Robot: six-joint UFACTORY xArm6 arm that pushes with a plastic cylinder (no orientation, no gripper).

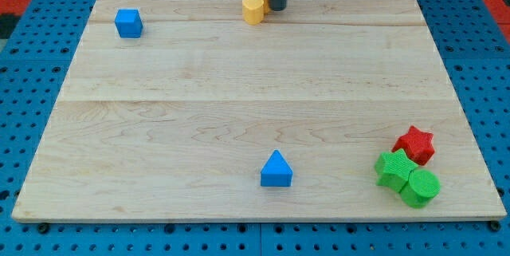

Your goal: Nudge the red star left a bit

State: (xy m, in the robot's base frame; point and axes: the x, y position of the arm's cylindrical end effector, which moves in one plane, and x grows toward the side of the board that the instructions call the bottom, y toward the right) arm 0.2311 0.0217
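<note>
My tip (pixel 277 7) sits at the view's top edge of the wooden board (pixel 239 88), just right of centre. No claw on this arm, only a straight dark rod, so open or closed does not apply.

Tip is touching or just beside the right side of the yellow blocks (pixel 255 5). They look like two pieces pressed together; exact shapes hard to make out.

Red star (pixel 415 144) is far from the tip, near the view's bottom right corner of the board. It lies flat and touches, or nearly touches, the green star (pixel 394 168) below it to the left. Green cylinder (pixel 420 187) sits against the green star's lower right. The three form a tight cluster.

Blue triangle (pixel 276 169) is at the view's bottom centre, well apart from everything. Blue cube (pixel 128 23) is at the view's top left, also alone.

No containers in view; all blocks rest directly on the board. Board lies on a blue perforated surface (pixel 32 88).
</note>
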